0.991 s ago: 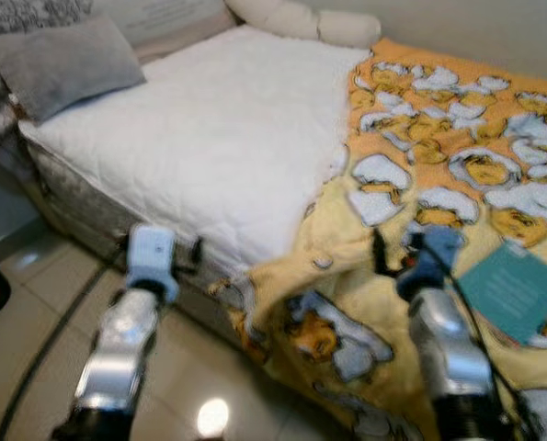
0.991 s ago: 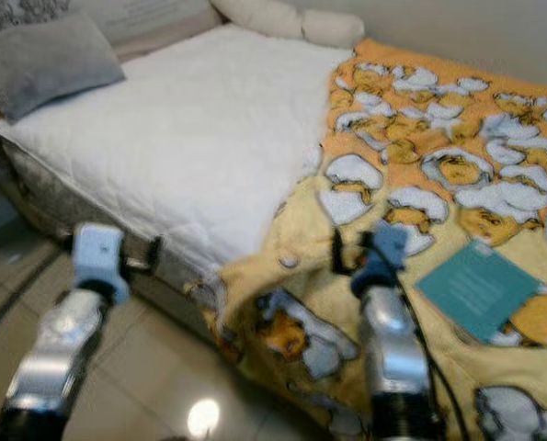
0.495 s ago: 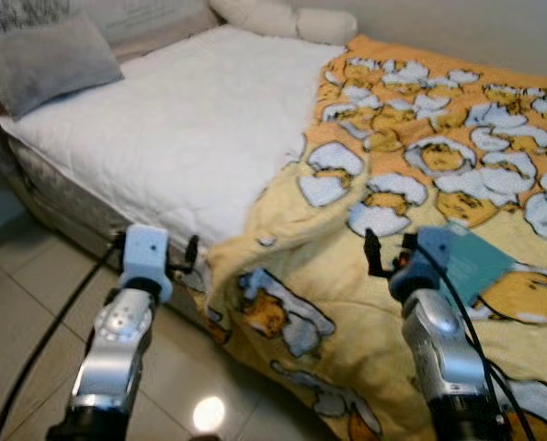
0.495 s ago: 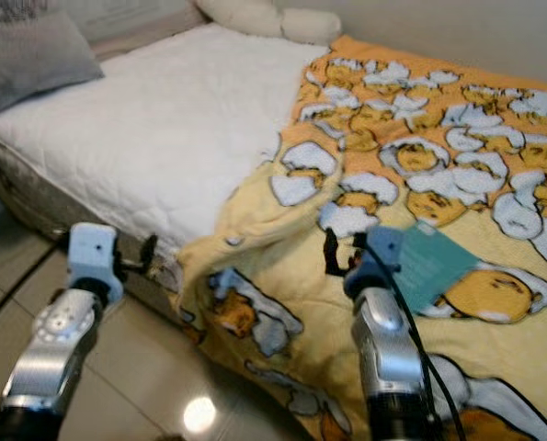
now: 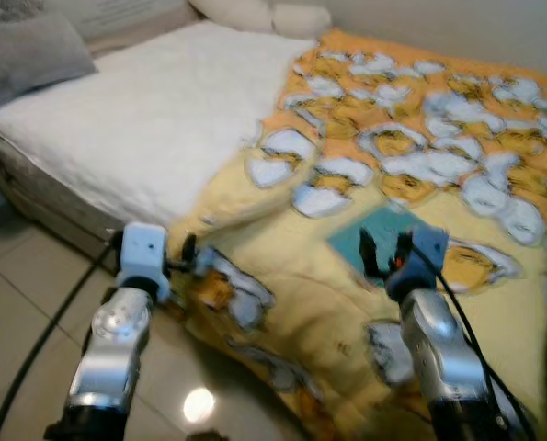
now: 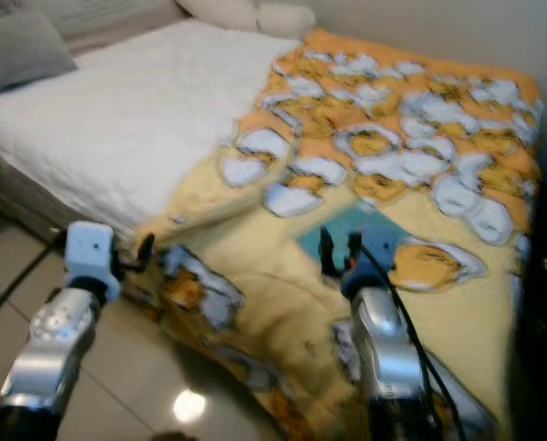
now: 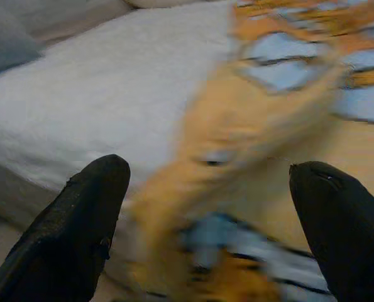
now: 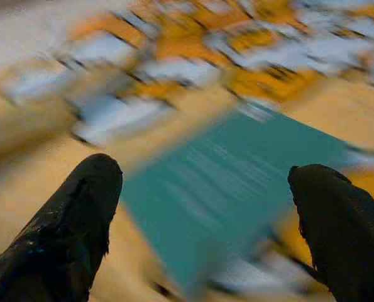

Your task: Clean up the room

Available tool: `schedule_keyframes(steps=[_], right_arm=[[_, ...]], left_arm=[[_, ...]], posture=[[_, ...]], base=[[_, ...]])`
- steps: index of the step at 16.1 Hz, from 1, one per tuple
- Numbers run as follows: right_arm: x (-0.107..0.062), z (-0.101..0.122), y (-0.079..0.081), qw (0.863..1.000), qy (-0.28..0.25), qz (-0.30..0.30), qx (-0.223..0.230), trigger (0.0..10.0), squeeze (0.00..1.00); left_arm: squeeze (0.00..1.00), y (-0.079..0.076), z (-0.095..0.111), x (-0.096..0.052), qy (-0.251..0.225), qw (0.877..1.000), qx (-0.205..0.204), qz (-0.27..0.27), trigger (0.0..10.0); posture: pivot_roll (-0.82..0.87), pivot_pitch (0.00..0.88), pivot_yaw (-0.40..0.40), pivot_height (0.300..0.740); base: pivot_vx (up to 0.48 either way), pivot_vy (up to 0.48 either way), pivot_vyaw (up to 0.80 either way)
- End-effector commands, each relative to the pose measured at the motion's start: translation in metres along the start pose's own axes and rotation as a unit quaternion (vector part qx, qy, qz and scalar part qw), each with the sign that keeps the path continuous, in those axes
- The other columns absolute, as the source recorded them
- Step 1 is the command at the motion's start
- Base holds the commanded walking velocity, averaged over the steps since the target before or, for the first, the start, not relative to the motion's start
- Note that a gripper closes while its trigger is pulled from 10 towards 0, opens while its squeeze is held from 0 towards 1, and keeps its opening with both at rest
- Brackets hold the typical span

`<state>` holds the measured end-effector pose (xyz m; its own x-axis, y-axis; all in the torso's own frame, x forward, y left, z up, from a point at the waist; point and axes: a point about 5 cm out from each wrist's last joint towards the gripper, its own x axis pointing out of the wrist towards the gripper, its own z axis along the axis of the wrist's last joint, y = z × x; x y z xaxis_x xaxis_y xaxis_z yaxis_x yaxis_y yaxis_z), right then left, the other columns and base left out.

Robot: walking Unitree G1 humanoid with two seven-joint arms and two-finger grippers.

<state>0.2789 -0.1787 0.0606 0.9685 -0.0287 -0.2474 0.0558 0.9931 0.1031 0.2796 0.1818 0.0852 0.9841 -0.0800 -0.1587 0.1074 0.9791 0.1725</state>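
White mattress (image 5: 153, 119) lies bare — open reach; rumpled blanket (image 5: 282, 266) seemingly crowds the edge.

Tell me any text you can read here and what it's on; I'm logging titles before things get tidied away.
None can be read.
Teal book on the blanket: faint pale lines of print on the cover, too blurred to read.
Blanket: cartoon pattern, no words to make out.

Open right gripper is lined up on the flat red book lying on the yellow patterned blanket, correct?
Not quite: the flat book is teal, not red, as the right wrist view shows. The right gripper is open and lined up on it, and it lies on the yellow patterned blanket.
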Motion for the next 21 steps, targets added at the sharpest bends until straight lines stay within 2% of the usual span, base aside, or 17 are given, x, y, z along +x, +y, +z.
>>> schedule_keyframes(steps=[1, 2, 3, 4, 7, 9, 11, 14, 21], right_arm=[[0.0, 0.007, 0.003, 1.0, -0.011, 0.01, -0.012, 10.0, 0.0], [0.0, 0.006, 0.004, 1.0, -0.011, 0.012, -0.018, 10.0, 0.0], [0.0, 0.005, 0.005, 1.0, -0.01, 0.01, -0.017, 10.0, 0.0], [0.0, 0.005, 0.005, 1.0, -0.01, 0.008, -0.015, 10.0, 0.0], [-0.005, 0.004, 0.004, 1.0, -0.011, 0.001, -0.011, 10.0, 0.0], [-0.009, 0.006, 0.002, 1.0, -0.012, 0.007, -0.017, 10.0, 0.0], [-0.011, 0.006, 0.001, 0.999, -0.01, 0.018, -0.037, 10.0, 0.0], [-0.009, 0.005, 0.003, 0.998, 0.0, 0.043, -0.045, 10.0, 0.0], [-0.004, 0.01, 0.003, 0.996, 0.008, 0.066, -0.052, 10.0, 0.0]], left_arm=[[0.49, 0.0, 0.007, 0.002, -0.012, 1.0, 0.017, -0.018, 10.0], [0.41, -0.004, 0.009, 0.002, -0.016, 0.999, 0.021, -0.041, 10.0], [0.4, -0.007, 0.012, 0.003, -0.022, 0.998, 0.027, -0.054, 10.0], [0.4, -0.009, 0.01, 0.004, -0.017, 0.997, 0.033, -0.063, 10.0], [0.44, -0.018, 0.008, 0.008, -0.014, 0.995, 0.018, -0.097, 10.0], [0.44, -0.027, 0.009, 0.01, -0.019, 0.992, 0.011, -0.123, 10.0], [0.45, -0.029, 0.008, 0.009, -0.02, 0.992, 0.001, -0.123, 10.0], [0.45, -0.028, 0.004, 0.006, -0.017, 0.992, 0.012, -0.121, 10.0], [0.45, -0.026, -0.003, -0.004, -0.009, 0.993, 0.011, -0.115, 10.0]], posture=[[0.05, 0.0, 0.029, 0.74], [0.05, 0.0, 0.031, 0.74], [0.05, 0.0, 0.039, 0.74], [0.03, 0.0, 0.054, 0.74], [-0.03, 0.0, 0.086, 0.74], [-0.04, 0.0, 0.078, 0.74], [-0.04, 0.0, 0.072, 0.74], [-0.03, 0.0, 0.06, 0.74], [0.0, 0.0, 0.027, 0.74]], base=[[0.0, 0.0, 0.0], [0.0, 0.0, 0.0], [0.0, 0.0, 0.0], [0.0, 0.0, 0.0], [0.0, 0.0, 0.0], [0.0, 0.0, -0.8], [0.15, 0.0, -0.4], [0.309, 0.0, 0.0], [0.307, 0.0, 0.0]])
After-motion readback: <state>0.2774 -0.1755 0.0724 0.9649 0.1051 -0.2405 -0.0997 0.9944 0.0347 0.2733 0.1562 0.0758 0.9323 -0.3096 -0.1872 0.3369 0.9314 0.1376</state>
